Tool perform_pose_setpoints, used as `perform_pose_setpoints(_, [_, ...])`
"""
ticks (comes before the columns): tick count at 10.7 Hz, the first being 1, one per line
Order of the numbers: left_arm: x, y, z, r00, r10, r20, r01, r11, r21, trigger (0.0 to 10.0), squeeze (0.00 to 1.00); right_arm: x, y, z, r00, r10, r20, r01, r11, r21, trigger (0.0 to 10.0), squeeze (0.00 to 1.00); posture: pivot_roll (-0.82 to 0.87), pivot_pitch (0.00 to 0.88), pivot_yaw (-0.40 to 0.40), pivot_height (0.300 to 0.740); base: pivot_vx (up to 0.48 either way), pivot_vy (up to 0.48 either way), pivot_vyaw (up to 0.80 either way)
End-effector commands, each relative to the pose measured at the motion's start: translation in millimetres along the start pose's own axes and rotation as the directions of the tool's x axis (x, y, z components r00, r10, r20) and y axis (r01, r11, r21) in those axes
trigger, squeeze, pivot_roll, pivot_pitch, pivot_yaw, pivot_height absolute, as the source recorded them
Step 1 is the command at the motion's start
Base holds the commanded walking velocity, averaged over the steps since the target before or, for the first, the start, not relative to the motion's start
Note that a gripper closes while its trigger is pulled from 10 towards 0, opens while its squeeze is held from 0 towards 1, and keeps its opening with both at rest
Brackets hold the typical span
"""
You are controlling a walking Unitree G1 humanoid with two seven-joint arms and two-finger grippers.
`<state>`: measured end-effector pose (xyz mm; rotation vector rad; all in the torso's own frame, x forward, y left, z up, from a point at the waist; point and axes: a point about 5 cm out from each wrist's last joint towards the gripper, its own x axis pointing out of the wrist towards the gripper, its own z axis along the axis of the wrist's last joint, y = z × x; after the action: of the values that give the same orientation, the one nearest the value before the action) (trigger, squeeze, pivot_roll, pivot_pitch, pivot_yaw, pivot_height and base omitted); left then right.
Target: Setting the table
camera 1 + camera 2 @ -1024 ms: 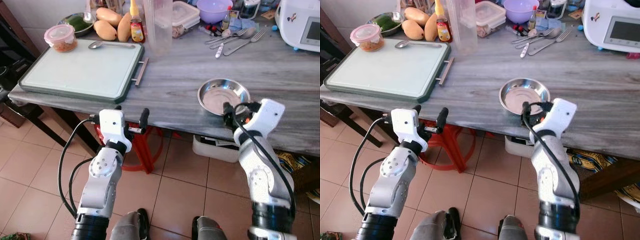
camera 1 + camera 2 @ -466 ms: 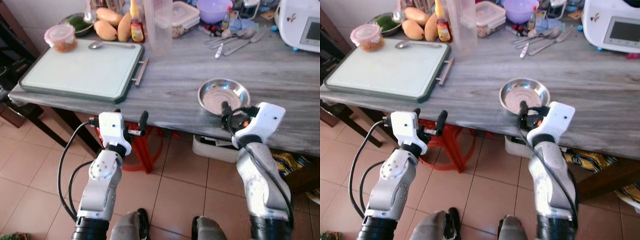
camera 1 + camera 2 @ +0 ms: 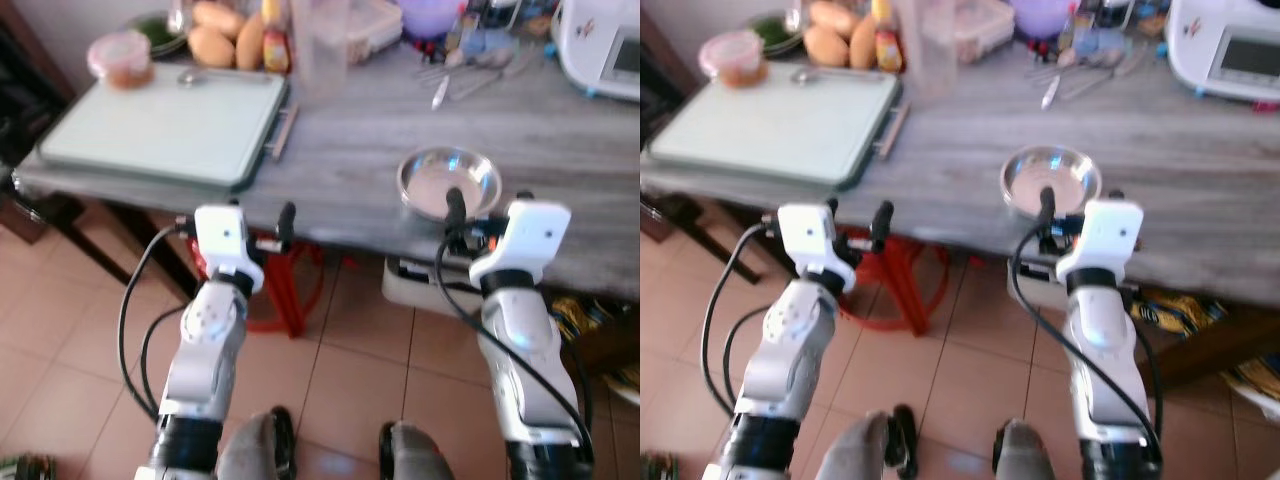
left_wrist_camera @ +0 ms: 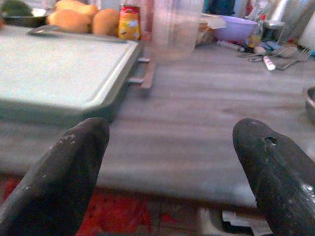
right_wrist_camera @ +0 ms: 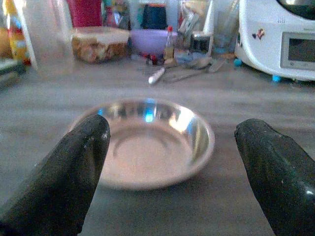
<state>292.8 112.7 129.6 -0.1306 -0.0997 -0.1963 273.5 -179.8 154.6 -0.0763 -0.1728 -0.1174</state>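
A shallow steel bowl [image 3: 448, 180] sits near the front edge of the grey table [image 3: 340, 150]. My right gripper [image 3: 487, 203] is open at that edge, just in front of the bowl. In the right wrist view the bowl [image 5: 147, 140] lies ahead between the two black fingers [image 5: 64, 172], apart from them. My left gripper [image 3: 236, 216] is open and holds nothing; it hovers at the table edge in front of a pale green tray [image 3: 160, 120]. A spoon [image 3: 190, 77] lies on the tray's far side. Forks and spoons [image 3: 470, 80] lie at the back.
At the back stand mangoes [image 3: 215, 40], a sauce bottle [image 4: 130, 22], a clear jug [image 4: 176, 27], a lidded food box [image 5: 101, 43], a purple bowl [image 5: 150, 40] and a white appliance [image 3: 600, 45]. A red stool [image 3: 285, 290] and a white box [image 3: 425, 285] stand under the table.
The whole picture has shifted and blurred, so the camera moved. My right wrist has turned to face the bowl squarely and has risen a little. The left gripper holds its place.
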Motion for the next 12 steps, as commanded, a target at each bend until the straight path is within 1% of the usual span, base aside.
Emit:
perform_pose_setpoints(1, [-3.5, 6.0, -3.7, 1.000, 0.027, -0.011, -0.027, 1.000, 0.014, 10.0, 0.00, -2.2, 2.3, -3.1, 1.000, 0.017, 0.001, -0.017, 1.000, -0.012, 10.0, 0.00, -0.05, 0.138, 0.067, 0.740, -0.255, 0.000, 0.00])
perform_pose_setpoints(3, [-6.7, 13.4, -1.2, 0.998, 0.065, -0.007, -0.064, 0.997, 0.039, 10.0, 0.00, -4.6, 0.1, -9.7, 1.000, 0.013, -0.009, -0.013, 1.000, -0.026, 10.0, 0.00, -0.02, 0.137, 0.086, 0.740, -0.255, 0.000, 0.00])
perform_pose_setpoints(5, [-8.5, 12.5, -1.8, 0.998, 0.063, -0.008, -0.063, 0.997, 0.047, 10.0, 0.00, -5.1, -1.6, -16.7, 0.999, -0.001, -0.034, 0.000, 0.999, -0.048, 10.0, 0.00, -0.01, 0.135, 0.070, 0.740, -0.257, 0.000, 0.00])
perform_pose_setpoints(6, [-9.4, 11.8, -3.0, 0.998, 0.061, -0.013, -0.061, 0.997, 0.046, 10.0, 0.00, -4.8, -2.8, -18.7, 0.999, -0.014, -0.041, 0.011, 0.997, -0.073, 10.0, 0.00, -0.01, 0.139, 0.060, 0.740, -0.255, 0.000, 0.00])
perform_pose_setpoints(7, [-11.2, 10.5, -6.1, 0.998, 0.055, -0.027, -0.054, 0.998, 0.033, 10.0, 0.00, -6.5, -3.7, -21.4, 0.998, -0.024, -0.050, 0.020, 0.997, -0.071, 10.0, 0.00, -0.03, 0.134, 0.054, 0.740, -0.251, 0.000, 0.00])
perform_pose_setpoints(8, [-10.1, 6.8, -8.5, 0.998, 0.045, -0.039, -0.045, 0.999, -0.001, 10.0, 0.00, -7.3, -6.2, -26.3, 0.997, -0.036, -0.065, 0.029, 0.995, -0.099, 10.0, 0.00, -0.05, 0.117, 0.048, 0.740, 0.000, 0.000, 0.00])
perform_pose_setpoints(9, [-4.3, 2.6, -3.0, 0.999, 0.027, -0.024, -0.028, 0.999, -0.026, 10.0, 0.00, -9.2, -8.7, -28.1, 0.996, -0.051, -0.072, 0.045, 0.996, -0.081, 10.0, 0.00, -0.06, 0.107, 0.051, 0.740, 0.000, 0.000, 0.00])
perform_pose_setpoints(10, [-1.4, 2.5, 0.9, 1.000, 0.013, -0.009, -0.014, 1.000, -0.026, 10.0, 0.00, -9.0, -6.2, -26.1, 0.998, -0.043, -0.051, 0.039, 0.995, -0.089, 10.0, 0.00, -0.07, 0.114, 0.057, 0.740, 0.000, 0.000, 0.00])
perform_pose_setpoints(11, [0.2, 3.5, 2.6, 1.000, 0.003, 0.000, -0.003, 1.000, -0.022, 10.0, 0.00, -9.6, -2.6, -23.5, 0.998, -0.018, -0.058, 0.016, 0.999, -0.051, 10.0, 0.00, -0.06, 0.126, 0.063, 0.740, 0.000, 0.000, 0.00])
perform_pose_setpoints(12, [-1.0, 1.6, 3.5, 1.000, -0.017, 0.006, 0.017, 1.000, -0.024, 10.0, 0.00, -10.4, -2.3, -22.8, 0.998, -0.040, -0.054, 0.038, 0.998, -0.046, 10.0, 0.00, -0.06, 0.130, 0.060, 0.740, 0.000, 0.000, 0.00])
